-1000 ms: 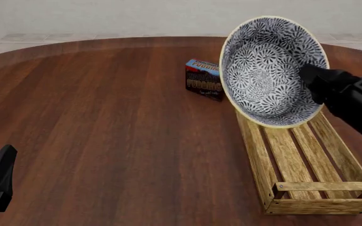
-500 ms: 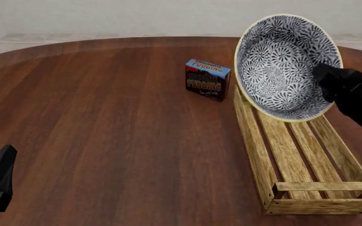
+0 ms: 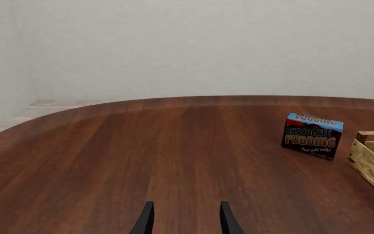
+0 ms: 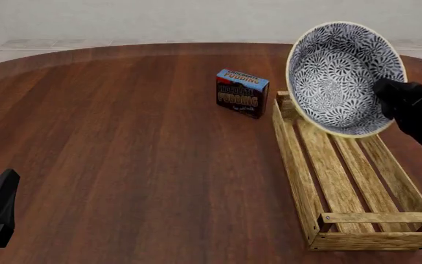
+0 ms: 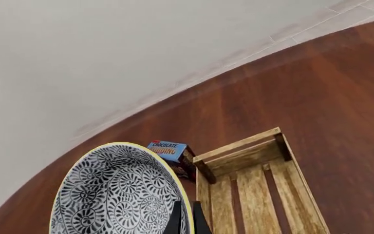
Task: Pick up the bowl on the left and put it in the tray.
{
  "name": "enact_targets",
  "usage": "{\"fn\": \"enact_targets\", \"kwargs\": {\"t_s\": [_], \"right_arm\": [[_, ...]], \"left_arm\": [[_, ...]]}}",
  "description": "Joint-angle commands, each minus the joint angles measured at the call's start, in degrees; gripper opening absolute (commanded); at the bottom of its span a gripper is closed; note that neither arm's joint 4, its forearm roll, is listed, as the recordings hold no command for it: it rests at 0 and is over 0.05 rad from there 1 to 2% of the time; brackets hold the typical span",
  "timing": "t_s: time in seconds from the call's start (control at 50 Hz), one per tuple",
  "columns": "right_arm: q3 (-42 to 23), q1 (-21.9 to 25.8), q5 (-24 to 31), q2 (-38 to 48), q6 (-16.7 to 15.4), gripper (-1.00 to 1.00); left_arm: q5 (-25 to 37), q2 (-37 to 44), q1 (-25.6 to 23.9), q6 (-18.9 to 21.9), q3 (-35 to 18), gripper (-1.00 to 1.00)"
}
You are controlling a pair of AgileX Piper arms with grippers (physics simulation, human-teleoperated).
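Up on the right, the right gripper (image 4: 387,102) pinches the rim of the bowl (image 4: 343,77), holding it tipped on edge, its patterned inside facing left. Directly below hangs the far end of the wooden crate (image 4: 299,165), whose long axis runs from near the arms away across the table, so lowering looks like the next call. Beside the crate's far corner stands the chocolate pudding box (image 4: 242,92). Well apart, the left gripper (image 3: 185,225) idles, fingers spread, empty.

bowl (image 4: 340,77) tilted, gripped above tray (image 4: 346,184) — pudding box (image 4: 242,92) beside
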Motion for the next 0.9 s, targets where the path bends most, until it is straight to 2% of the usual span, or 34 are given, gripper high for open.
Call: {"fn": "enact_targets", "kwargs": {"t_s": [0.02,0.4,0.9], "right_arm": [[-0.9,-3.6,-0.4,3.0,0.7,-1.00],[-1.1,-7.4,-0.8,5.4,1.6,-1.00],[-1.2,-8.7,-2.9,12.0,2.2,-1.00]], "left_arm": [[0.0,0.0,0.0,0.0,0.0,1.00],[0.0,0.0,0.0,0.0,0.0,1.00],[0.0,0.0,0.0,0.0,0.0,1.00]]}}
